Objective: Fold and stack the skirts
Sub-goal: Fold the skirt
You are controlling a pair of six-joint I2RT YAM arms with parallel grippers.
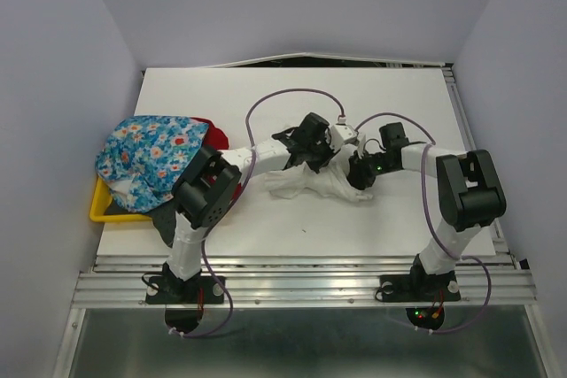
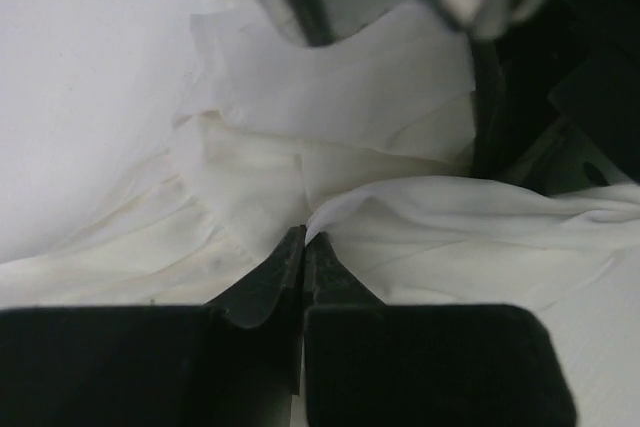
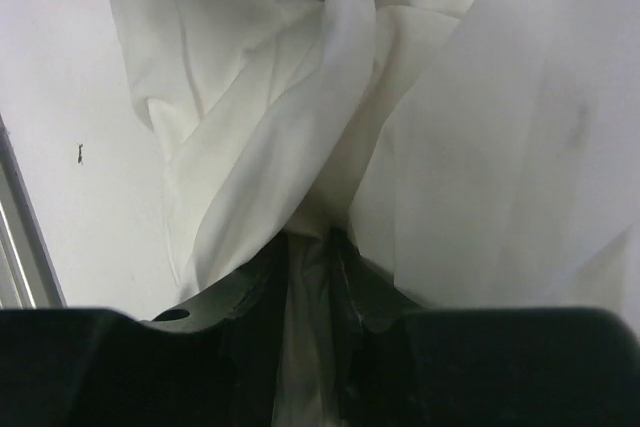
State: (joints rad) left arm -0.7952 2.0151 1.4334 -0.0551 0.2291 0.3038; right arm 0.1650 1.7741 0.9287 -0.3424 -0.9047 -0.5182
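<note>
Thin white skirt (image 1: 319, 185), well right of the yellow tray (image 1: 99, 210), looks light, limp, slippery; left gripper (image 2: 303, 239) pinches a raised fold, right gripper (image 3: 308, 247) clamps bunched cloth; corners would probably hold better

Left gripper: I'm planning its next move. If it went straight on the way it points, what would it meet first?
The white skirt: the left gripper, shut, points right at a raised fold of it, so cloth likely comes first.
</note>
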